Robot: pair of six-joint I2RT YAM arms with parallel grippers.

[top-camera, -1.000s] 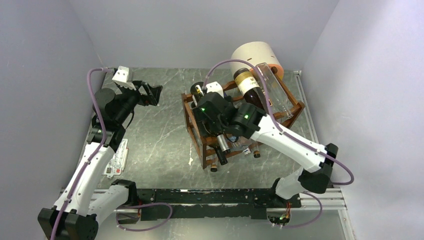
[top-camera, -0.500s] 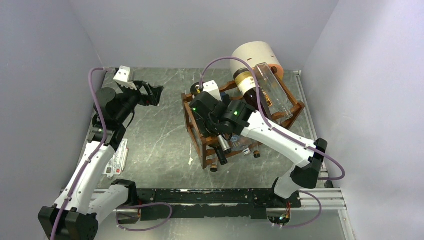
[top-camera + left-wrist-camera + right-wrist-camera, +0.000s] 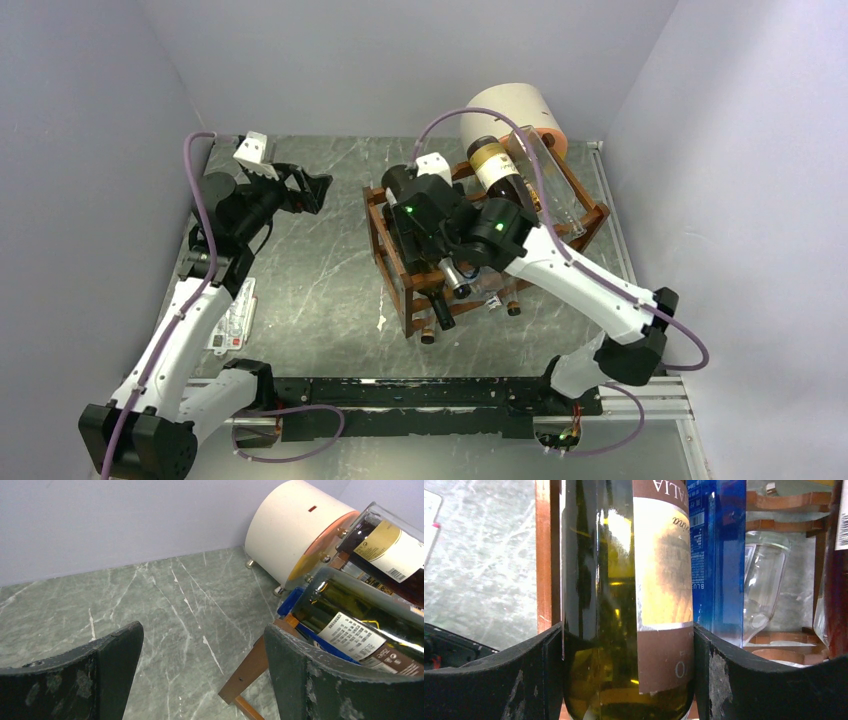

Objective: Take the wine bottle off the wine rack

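The reddish-brown wine rack [image 3: 384,262] stands mid-table with several bottles lying in it. My right gripper [image 3: 428,216] reaches down into the rack's left side. In the right wrist view the right gripper [image 3: 628,630] is shut on a green wine bottle [image 3: 624,570] with a tan and brown label, both pads against the glass, next to a rack upright [image 3: 544,555]. My left gripper [image 3: 306,188] is open and empty, hovering left of the rack. In the left wrist view the left gripper [image 3: 202,630] faces the rack's corner leg [image 3: 250,672] and a green bottle [image 3: 350,625].
A white-and-orange cylinder [image 3: 510,108] stands behind the rack. A dark bottle with a cream label [image 3: 497,170] and a clear glass bottle [image 3: 550,180] lie on the top tier. A blue box [image 3: 719,555] sits beside the held bottle. A card [image 3: 232,320] lies at the left.
My right wrist swung a little left and then back right over the rack, and the gripper has closed on the bottle. My left gripper has drifted slightly right, toward the rack.
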